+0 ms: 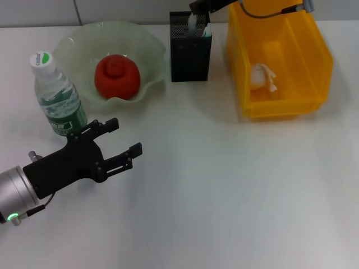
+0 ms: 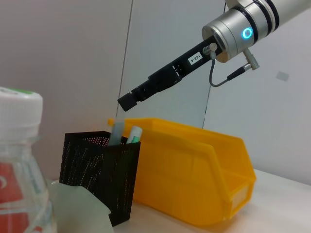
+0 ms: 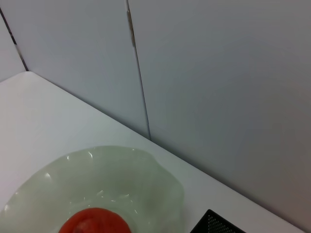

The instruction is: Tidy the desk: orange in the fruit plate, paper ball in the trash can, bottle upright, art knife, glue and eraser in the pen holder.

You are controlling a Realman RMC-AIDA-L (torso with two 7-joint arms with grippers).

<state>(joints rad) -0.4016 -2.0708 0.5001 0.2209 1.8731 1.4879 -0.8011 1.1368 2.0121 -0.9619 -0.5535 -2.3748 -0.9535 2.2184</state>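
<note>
You're looking at a near-finished desk. Right end effector (image 1: 197,7) is hovering just above the pen holder (image 1: 189,53) at the far edge; can't tell its jaw state. Left end effector (image 1: 115,143) is sitting open near the front-left, beside the upright bottle (image 1: 56,95). Orange (image 1: 116,76) is lying in the fruit plate (image 1: 146,45), paper ball (image 1: 262,77) in the trash can (image 1: 311,56). Items are probably all in the holder.
</note>
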